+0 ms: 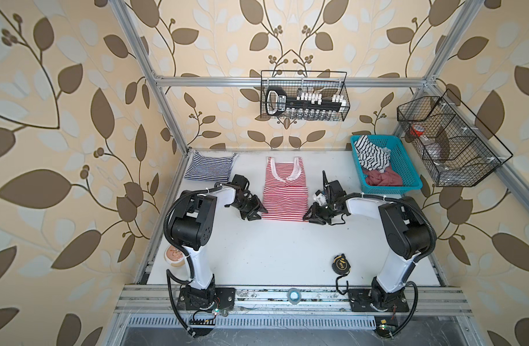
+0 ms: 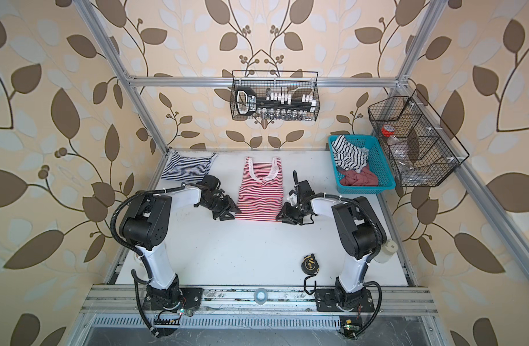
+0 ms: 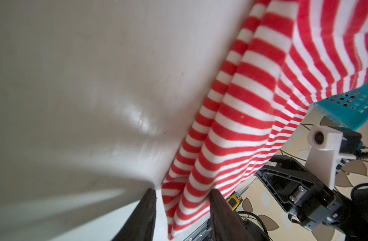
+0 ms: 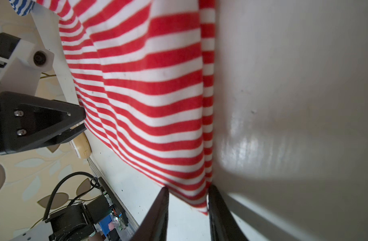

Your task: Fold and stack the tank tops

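The red-and-white tank top (image 1: pixel 284 194) (image 2: pixel 260 191) lies flat mid-table, straps toward the back wall, its near part doubled into a fold. My left gripper (image 1: pixel 258 214) (image 3: pixel 183 191) is at its near-left corner, open, and that corner hangs between the fingers, touching only one. At the near-right corner my right gripper (image 1: pixel 306 218) (image 4: pixel 189 187) is open too, with the corner's tip against one finger and a gap to the other. The navy-and-white tank top (image 1: pixel 209 169) (image 2: pixel 188 167) lies folded at the back left.
A teal basket (image 1: pixel 390 188) at the back right holds a black-and-white striped cloth and a dull red one. A tape measure (image 1: pixel 342 263) lies near the right arm's base, a round tub (image 1: pixel 175 256) by the left arm. Wire baskets (image 1: pixel 305 96) hang on the frame.
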`<state>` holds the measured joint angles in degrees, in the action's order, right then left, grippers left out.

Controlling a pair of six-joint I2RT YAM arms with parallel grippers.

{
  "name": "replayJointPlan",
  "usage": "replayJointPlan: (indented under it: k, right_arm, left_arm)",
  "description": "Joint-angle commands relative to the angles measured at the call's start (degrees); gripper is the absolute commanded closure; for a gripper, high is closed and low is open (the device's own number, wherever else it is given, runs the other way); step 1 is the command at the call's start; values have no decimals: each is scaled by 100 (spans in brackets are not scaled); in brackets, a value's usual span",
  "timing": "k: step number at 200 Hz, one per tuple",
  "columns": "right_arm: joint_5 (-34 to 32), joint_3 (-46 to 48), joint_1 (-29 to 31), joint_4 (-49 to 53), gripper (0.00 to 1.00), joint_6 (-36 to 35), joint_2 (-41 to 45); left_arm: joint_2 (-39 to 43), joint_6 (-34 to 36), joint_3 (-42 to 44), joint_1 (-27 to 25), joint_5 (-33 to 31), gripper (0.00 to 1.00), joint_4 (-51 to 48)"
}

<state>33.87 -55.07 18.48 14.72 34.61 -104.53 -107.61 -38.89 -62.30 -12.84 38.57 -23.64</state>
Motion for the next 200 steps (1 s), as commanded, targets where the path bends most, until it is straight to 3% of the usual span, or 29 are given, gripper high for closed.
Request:
replayJointPlan:
  k: [1, 35, 65, 76, 132, 200]
  right_arm:
    - [-38, 172, -8, 9, 72, 46, -155]
    - [-27, 190, -2, -25, 84, 81, -110]
    - [-20, 246, 0, -52, 100, 98, -67]
    - [-12, 269, 5, -73, 100, 112, -17]
    - [-98, 840, 170, -154, 100, 89, 769]
    - [-533, 1859, 925, -173, 100, 581, 2191]
  left_arm:
    - [-89, -100, 138, -69, 116, 65, 178]
    - [-38, -136, 227, -95, 142, 78, 239]
    - [42, -151, 330, -190, 164, 95, 252]
    - [84, -154, 395, -223, 177, 100, 252]
    - [659, -136, 1029, -305, 10, 100, 8]
    - [2166, -492, 2007, -597, -292, 100, -194]
